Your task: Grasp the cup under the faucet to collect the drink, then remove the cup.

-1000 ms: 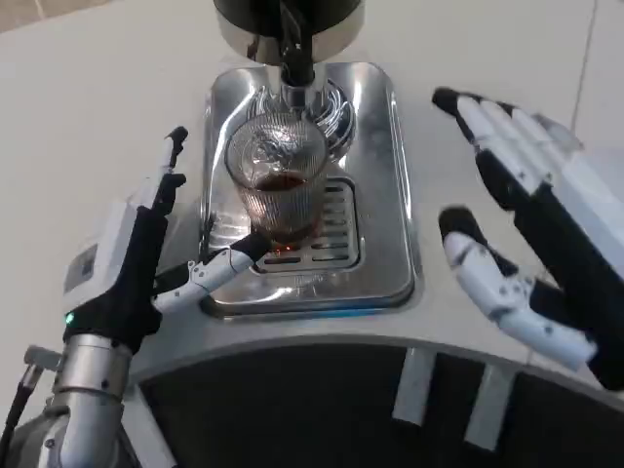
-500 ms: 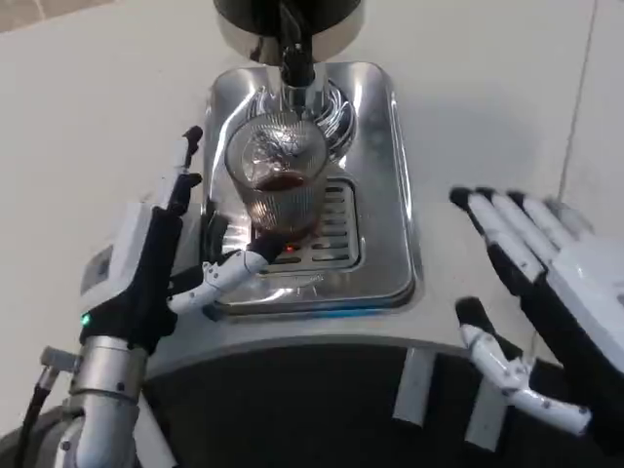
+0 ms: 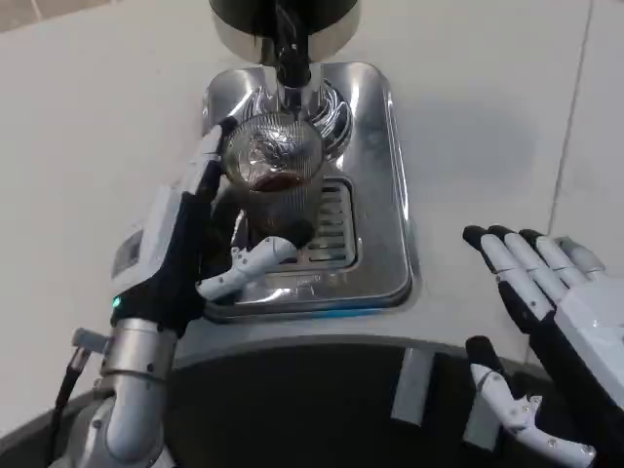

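- Left hand at left centre, fingers apart around the cup, not visibly clamped.
- Right hand at lower right, spread wide, holding nothing.
- Cup in upper centre on the drip tray, under the faucet, dark drink inside.
- Likely risk: tipping or sliding the ribbed glass during closing, spilling drink across slick metal.
- White desk all around; dark curved machine edge along the bottom.

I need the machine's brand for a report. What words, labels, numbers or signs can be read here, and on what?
None can be read. The shiny metal drip tray, ribbed clear glass cup, black faucet, left hand and right hand bear no legible text.
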